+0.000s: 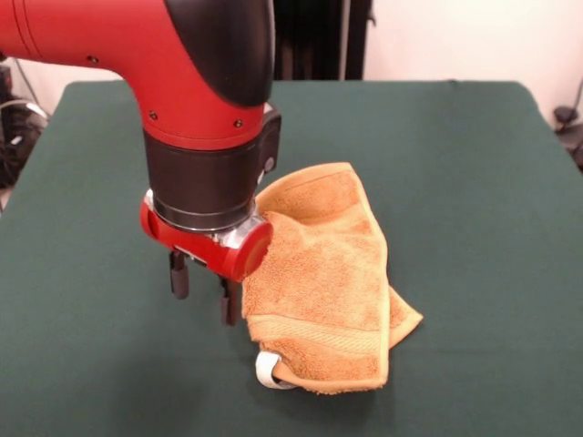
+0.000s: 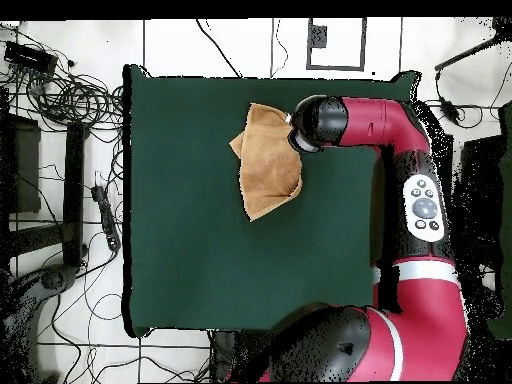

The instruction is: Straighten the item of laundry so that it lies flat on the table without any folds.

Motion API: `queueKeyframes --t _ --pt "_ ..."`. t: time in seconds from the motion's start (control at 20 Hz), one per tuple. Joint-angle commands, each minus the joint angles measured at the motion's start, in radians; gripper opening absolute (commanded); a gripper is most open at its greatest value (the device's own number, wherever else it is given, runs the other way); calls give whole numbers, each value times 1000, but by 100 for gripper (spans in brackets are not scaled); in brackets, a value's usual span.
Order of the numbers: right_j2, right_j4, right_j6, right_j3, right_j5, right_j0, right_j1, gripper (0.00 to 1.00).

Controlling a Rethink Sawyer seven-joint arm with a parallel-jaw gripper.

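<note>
The orange-tan terry towel (image 1: 323, 273) lies folded over itself on the dark green table (image 1: 474, 182), with a woven band near its front hem and a white tag loop (image 1: 269, 371) at the front corner. In the overhead view the towel (image 2: 268, 165) sits near the table's (image 2: 200, 240) far edge. My gripper (image 1: 204, 293) hangs just left of the towel's edge, with its two dark fingers (image 1: 179, 276) apart, empty and a little above the bare table. In the overhead view the arm's head (image 2: 318, 122) hides the gripper.
The red and black arm (image 2: 400, 170) reaches over the table's right side in the overhead view. Cables and stands (image 2: 60, 110) lie on the floor beyond the left edge. The table edges (image 1: 55, 100) show at the back corners.
</note>
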State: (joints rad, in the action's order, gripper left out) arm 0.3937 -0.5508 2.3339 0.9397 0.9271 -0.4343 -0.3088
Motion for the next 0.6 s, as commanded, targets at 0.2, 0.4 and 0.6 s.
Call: queueKeyframes --t 0.2,0.4,0.6 --pt "76 7 -300 -2 115 72 -2 100" --pt "99 25 -360 42 101 47 -18 100" --pt "113 43 -373 67 101 32 -32 100"
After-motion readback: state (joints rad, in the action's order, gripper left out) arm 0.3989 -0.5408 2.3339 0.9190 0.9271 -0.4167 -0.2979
